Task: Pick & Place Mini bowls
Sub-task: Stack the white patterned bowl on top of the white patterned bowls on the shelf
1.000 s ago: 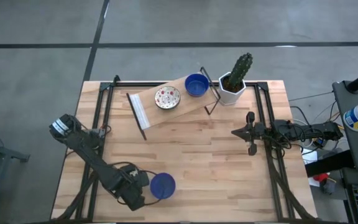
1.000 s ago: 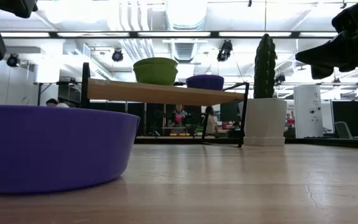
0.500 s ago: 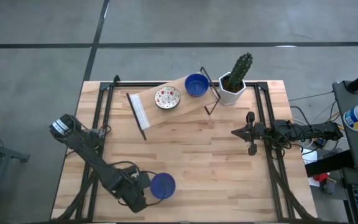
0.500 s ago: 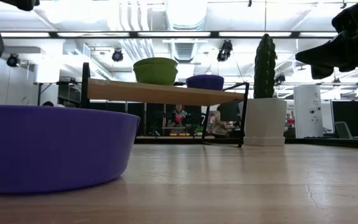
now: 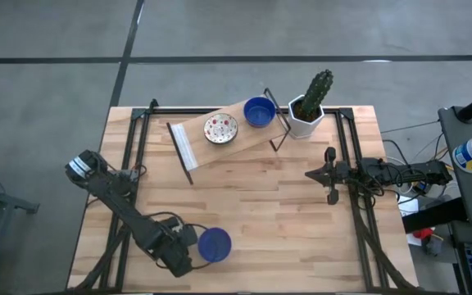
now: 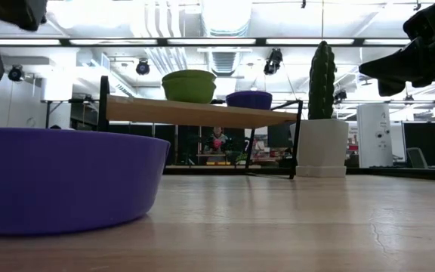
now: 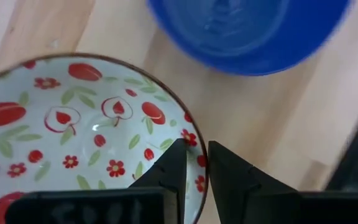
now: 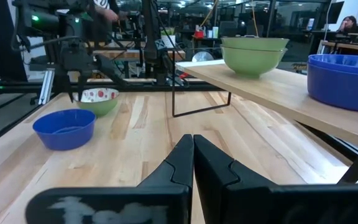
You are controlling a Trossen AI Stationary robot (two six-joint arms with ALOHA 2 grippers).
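My left gripper (image 7: 196,167) is at the table's near left and is part open around the rim of a cream mini bowl with a red and green pattern (image 7: 73,137). The right wrist view shows this bowl (image 8: 98,96) green outside, under the left gripper. In the high view the arm hides it. A blue mini bowl (image 5: 214,244) rests on its base on the table just right of that gripper. A second patterned bowl (image 5: 220,128) and a second blue bowl (image 5: 258,111) stand on the raised wooden shelf (image 5: 244,135). My right gripper (image 5: 328,174) is shut and hovers at the table's right. My left gripper straddles the patterned bowl's rim (image 7: 199,149). One finger (image 7: 173,171) is inside the bowl and the other finger (image 7: 229,177) is outside. The fingers come from above, pointing down. The bowl sits level, opening up. I cannot tell whether its base is on the table.
A white hexagonal pot with a cactus (image 5: 306,115) stands at the far right, beside the shelf's black wire leg (image 5: 279,135). Black frame rails (image 5: 355,188) run along the table's left and right sides. Bare wood lies in the middle (image 5: 269,205).
The left arm has shifted a little beside the blue bowl. In the low view its dark parts sit slightly lower than before. The bowls and the right arm have kept still.
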